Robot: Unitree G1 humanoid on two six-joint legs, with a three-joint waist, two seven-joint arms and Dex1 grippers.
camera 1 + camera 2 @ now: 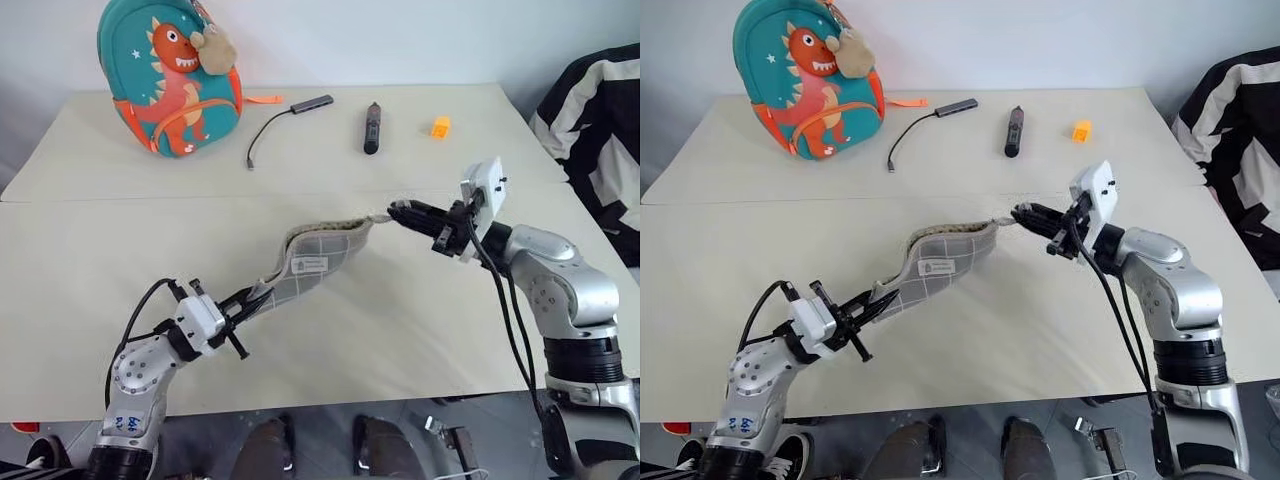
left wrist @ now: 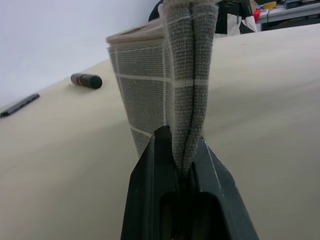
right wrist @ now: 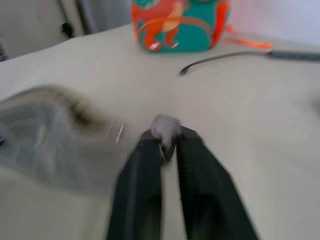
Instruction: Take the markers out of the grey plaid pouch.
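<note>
Left gripper [image 1: 243, 303]: nearest item; fingers clamped tight on the near end of the pouch [image 1: 312, 262].

Pouch: grey plaid, held above the table [image 1: 90, 260], strung between both grippers, sagging in an arc, white label facing up, tan lining showing along its upper edge. Markers cannot be seen.

Right gripper [image 1: 398, 213]: at the pouch's far end, fingers narrow, pinching a small pale tab there.

Beyond the pouch, on the far table section: black pen [image 1: 371, 127], orange block [image 1: 440, 127], cable with adapter [image 1: 290, 112], teal dinosaur backpack [image 1: 170, 75] farthest left.
</note>
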